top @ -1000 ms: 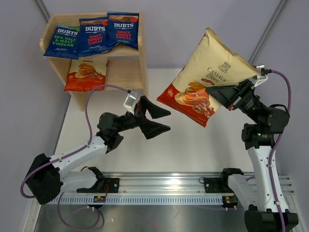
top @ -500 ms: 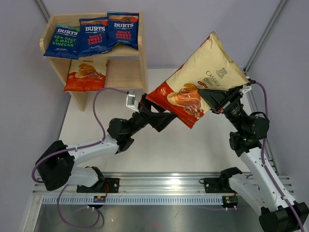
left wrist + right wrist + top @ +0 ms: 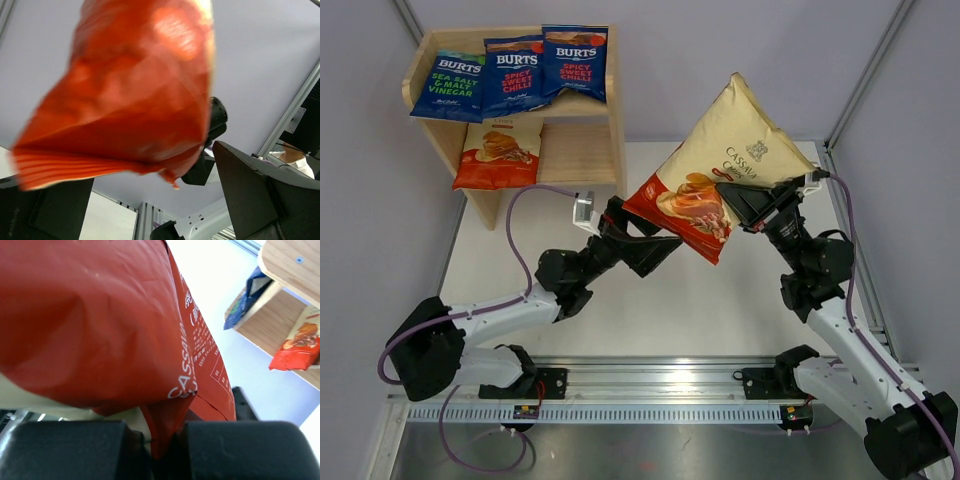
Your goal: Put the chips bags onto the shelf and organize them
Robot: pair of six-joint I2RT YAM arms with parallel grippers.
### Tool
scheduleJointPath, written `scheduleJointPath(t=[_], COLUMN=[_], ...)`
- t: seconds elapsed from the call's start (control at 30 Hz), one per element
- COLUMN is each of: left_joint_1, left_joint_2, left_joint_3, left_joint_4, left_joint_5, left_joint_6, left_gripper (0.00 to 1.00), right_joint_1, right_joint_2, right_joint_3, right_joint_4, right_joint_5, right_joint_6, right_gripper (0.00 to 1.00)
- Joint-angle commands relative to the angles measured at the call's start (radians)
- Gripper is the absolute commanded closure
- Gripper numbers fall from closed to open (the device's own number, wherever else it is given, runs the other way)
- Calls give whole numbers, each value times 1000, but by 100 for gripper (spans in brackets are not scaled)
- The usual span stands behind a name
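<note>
Above the counter point(image 3: 720, 300), right fingers point(image 3: 752, 203) clenched the cream bag point(image 3: 725, 150) by its side edge; left fingers point(image 3: 650, 252) stood released at its red bottom edge. Right of the shelf's point(image 3: 616, 120) lower bag point(image 3: 498, 155), room lay open.

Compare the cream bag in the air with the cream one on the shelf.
The held cream bag is pinched midair by the right hand; the shelved cream bag sits ungripped on the shelf, lower tier. The held one tilts diagonally; the shelved one stands red end down. Both: cream tops, red-orange bottoms.
</note>
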Motion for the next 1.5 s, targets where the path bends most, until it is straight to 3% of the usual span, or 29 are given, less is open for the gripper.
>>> scheduleJointPath(t=[0.0,0.13,0.33,0.43,0.6,0.7,0.77,0.83,0.87,1.0,1.07,1.17,1.23,1.33,1.47], left_joint_1=[-5,-5,-5,-5,-5,-5,-5,-5,-4,-5,-5,-5,-5,-5,-5], left_joint_2=[-75,-74,-51,-63,-82,-98,-112,-152,-175,-287,-373,-541,-630,-859,-1115], left_joint_3=[-10,10,21,1,-18,-52,-68,-96,-107,-200,-298,-397,-433,-464,-435], left_joint_4=[391,391,391,391,363,362,346,285,258,106,81,-64,-274,-578,-1016], left_joint_5=[-3,-10,-91,-151,-175,-194,-195,-200,-197,-194,-217,-244,-276,-338,-451], left_joint_6=[56,48,19,23,23,23,28,31,42,59,63,65,68,59,33], left_gripper=[1,1,5,19,53,64,70,77,80,83,83,83,83,83,85], right_joint_1=[14,21,44,54,54,56,56,56,54,54,54,54,56,56,54], right_joint_2=[13,60,51,39,27,33,31,1,-13,-128,-208,-283,-317,-338,-355], right_joint_3=[8,2,-29,-47,-75,-75,-75,-83,-86,-60,-32,43,85,135,175], right_joint_4=[97,188,188,193,185,179,167,115,83,-173,-414,-757,-929,-1080,-1143], right_joint_5=[19,-10,15,15,35,33,32,50,61,134,183,327,412,479,490], right_joint_6=[-24,16,-16,-24,-39,-47,-62,-103,-120,-314,-396,-519,-574,-622,-674], right_gripper=[96,96,96,95,95,93,84,66,48,13,9,4,1,1,4])
